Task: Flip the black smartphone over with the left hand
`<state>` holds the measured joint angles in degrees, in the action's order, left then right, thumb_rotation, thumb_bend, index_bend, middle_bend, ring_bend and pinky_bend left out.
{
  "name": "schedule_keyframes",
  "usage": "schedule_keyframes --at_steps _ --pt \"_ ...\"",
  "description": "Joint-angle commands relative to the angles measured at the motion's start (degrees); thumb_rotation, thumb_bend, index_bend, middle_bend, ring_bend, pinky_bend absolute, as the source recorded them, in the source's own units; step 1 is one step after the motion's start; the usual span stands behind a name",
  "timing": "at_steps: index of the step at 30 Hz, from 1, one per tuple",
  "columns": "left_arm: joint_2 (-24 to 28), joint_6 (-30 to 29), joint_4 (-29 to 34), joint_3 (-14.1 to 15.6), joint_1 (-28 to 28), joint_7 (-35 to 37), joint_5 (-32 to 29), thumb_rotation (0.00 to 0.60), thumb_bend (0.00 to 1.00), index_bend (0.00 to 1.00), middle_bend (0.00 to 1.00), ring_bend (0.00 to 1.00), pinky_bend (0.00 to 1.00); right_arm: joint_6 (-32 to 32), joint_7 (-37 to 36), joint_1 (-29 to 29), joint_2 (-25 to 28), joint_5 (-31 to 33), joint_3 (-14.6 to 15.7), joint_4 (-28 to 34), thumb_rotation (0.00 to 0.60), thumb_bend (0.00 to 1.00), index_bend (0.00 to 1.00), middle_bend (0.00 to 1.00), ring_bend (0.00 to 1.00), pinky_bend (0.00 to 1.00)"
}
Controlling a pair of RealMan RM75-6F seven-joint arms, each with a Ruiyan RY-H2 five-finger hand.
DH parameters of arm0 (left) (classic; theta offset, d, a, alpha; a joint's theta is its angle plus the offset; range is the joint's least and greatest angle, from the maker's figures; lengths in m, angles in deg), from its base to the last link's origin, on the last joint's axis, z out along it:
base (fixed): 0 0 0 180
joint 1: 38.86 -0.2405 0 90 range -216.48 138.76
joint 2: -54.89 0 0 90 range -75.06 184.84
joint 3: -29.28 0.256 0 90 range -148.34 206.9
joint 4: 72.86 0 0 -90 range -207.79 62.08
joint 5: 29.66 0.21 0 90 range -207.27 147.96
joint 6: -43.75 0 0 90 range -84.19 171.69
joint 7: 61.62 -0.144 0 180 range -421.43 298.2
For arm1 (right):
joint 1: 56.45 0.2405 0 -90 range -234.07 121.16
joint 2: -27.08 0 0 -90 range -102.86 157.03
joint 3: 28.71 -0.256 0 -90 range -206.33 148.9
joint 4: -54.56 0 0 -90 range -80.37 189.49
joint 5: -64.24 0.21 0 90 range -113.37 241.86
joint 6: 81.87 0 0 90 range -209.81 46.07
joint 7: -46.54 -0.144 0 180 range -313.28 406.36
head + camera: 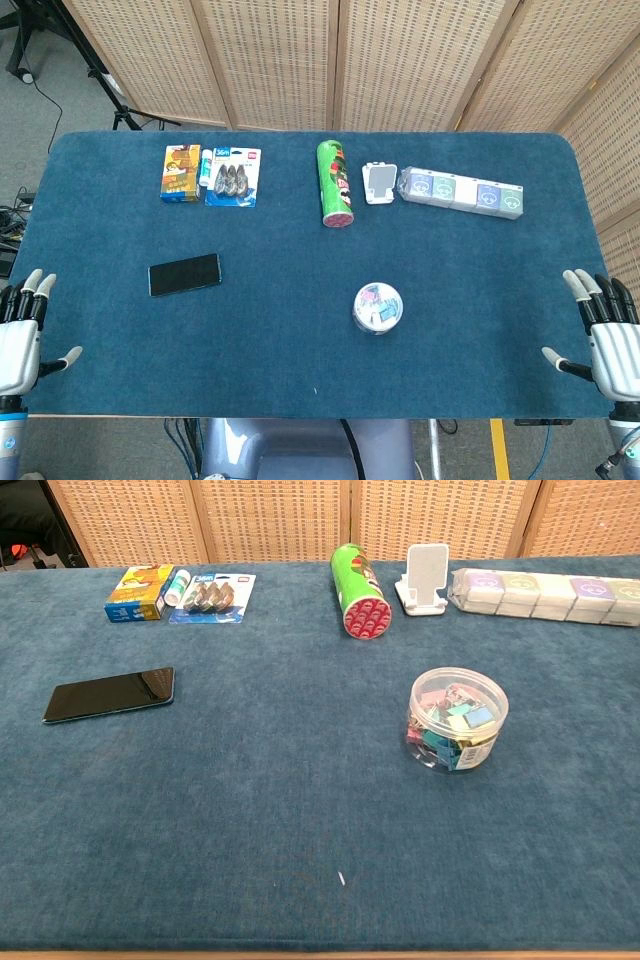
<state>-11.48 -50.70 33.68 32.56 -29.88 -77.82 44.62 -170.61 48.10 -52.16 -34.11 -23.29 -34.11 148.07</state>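
The black smartphone lies flat on the blue table cloth, left of centre, its glossy dark face up; the chest view shows the smartphone at the left. My left hand hovers at the table's near left edge with fingers spread and nothing in it, well to the left of and nearer than the phone. My right hand is at the near right edge, fingers apart and holding nothing. Neither hand shows in the chest view.
Along the far side lie an orange box, a blister pack, a green can on its side, a white phone stand and a row of small boxes. A clear tub of clips stands near the middle.
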Motion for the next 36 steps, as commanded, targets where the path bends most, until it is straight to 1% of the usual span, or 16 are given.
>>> schedule_keyframes --at_steps 1,7,10,13,15,18,21,25,31,34,36 --pt "0.46 1.27 0.58 -0.61 -0.28 -0.97 -1.04 0.6 0.0 0.0 0.0 0.0 0.0 -0.55 0.24 -0.02 -0.74 -0.21 -0.3 -0.77 0.6 0.0 0.0 0.0 0.0 0.0" --pt "0.57 3.52 0.27 -1.7 -0.15 -1.02 -2.15 0.6 0.0 0.0 0.0 0.0 0.0 -0.57 0.42 -0.16 -0.72 -0.13 -0.2 -0.53 0.6 0.0 0.0 0.0 0.0 0.0" --pt "0.27 5.15 -0.19 -2.96 0.64 -0.61 -2.64 0.6 0.0 0.0 0.0 0.0 0.0 -0.52 0.63 -0.21 -0.61 -0.06 -0.17 -0.18 0.6 0.0 0.0 0.0 0.0 0.0" --pt "-1.55 8.68 -2.69 -5.94 3.35 1.02 -3.86 0.6 0.0 0.0 0.0 0.0 0.0 0.05 0.73 -0.07 -0.54 0.2 -0.1 0.11 0.6 0.0 0.0 0.0 0.0 0.0" --pt "-3.31 14.07 -5.63 -8.62 6.65 2.02 -6.8 0.6 0.0 0.0 0.0 0.0 0.0 0.62 0.87 0.14 -0.51 0.5 -0.12 0.28 0.6 0.0 0.0 0.0 0.0 0.0" --pt "-6.24 20.16 -10.02 -11.69 10.76 0.58 -11.52 0.6 0.0 0.0 0.0 0.0 0.0 1.08 1.18 0.31 -0.58 0.85 -0.17 0.28 0.6 0.0 0.0 0.0 0.0 0.0" --pt "-9.71 24.59 -14.54 -13.81 14.4 -1.57 -15.06 0.6 0.0 0.0 0.0 0.0 0.0 1.46 1.35 0.39 -0.61 1.48 -0.34 0.17 0.6 0.0 0.0 0.0 0.0 0.0" --pt "-13.9 27.58 -18.64 -14.81 17.79 -5.89 -18.02 0.6 0.0 0.0 0.0 0.0 0.0 1.98 1.26 0.54 -0.57 2.31 -0.6 0.1 0.6 0.0 0.0 0.0 0.0 0.0" --pt "-20.62 31.23 -26.64 -16.31 22.49 -12.56 -24.41 0.6 0.0 0.0 0.0 0.0 0.0 3.11 1.24 0.88 -0.6 3.45 -0.81 -0.21 0.6 0.0 0.0 0.0 0.0 0.0" --pt "-23.14 32.83 -29.09 -16.52 23.8 -13.69 -26.44 0.6 0.0 0.0 0.0 0.0 0.0 3.49 1.31 1.0 -0.63 3.9 -0.91 -0.33 0.6 0.0 0.0 0.0 0.0 0.0" --pt "-24.51 33.24 -30.38 -16.33 24.27 -13.79 -26.68 0.6 0.0 0.0 0.0 0.0 0.0 3.82 1.29 1.09 -0.67 4.24 -0.96 -0.43 0.6 0.0 0.0 0.0 0.0 0.0"
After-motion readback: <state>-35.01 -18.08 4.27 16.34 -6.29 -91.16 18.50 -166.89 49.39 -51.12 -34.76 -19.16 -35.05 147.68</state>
